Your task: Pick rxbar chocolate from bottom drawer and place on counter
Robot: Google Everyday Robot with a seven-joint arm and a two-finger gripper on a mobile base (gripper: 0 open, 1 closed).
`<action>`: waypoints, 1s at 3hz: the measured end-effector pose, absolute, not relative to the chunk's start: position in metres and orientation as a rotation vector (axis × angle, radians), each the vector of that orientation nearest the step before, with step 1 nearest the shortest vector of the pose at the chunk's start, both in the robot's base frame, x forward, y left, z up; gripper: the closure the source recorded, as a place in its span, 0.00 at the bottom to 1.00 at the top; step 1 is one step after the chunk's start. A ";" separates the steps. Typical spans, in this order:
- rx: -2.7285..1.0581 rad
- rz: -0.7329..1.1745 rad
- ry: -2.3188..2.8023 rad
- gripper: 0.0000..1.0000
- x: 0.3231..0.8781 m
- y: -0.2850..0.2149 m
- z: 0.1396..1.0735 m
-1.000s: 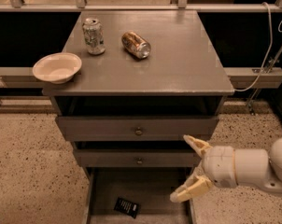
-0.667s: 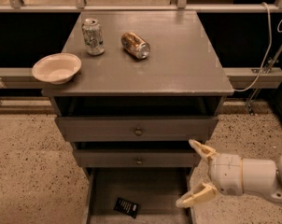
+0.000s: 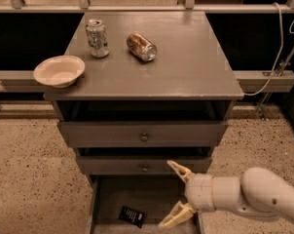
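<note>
Camera view: we note the gripper (image 3: 179,195) spread wide and empty over the right side of the open bottom drawer (image 3: 137,193), evidently readied to straddle the rxbar chocolate (image 3: 132,216) lying flat on its floor nearby, left of the lower finger.

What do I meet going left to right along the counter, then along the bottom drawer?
On the counter: bowl → upright can → tipped can. At the bottom drawer: rxbar → gripper, open, over its right side.
</note>
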State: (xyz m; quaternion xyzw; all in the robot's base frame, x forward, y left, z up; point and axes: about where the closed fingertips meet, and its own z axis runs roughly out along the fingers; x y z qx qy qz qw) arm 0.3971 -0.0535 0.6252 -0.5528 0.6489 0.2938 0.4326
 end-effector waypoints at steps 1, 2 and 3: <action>-1.460 0.685 1.458 0.00 0.402 -0.026 0.562; -1.451 0.729 1.400 0.00 0.392 -0.012 0.533; -1.451 0.730 1.400 0.00 0.392 -0.011 0.532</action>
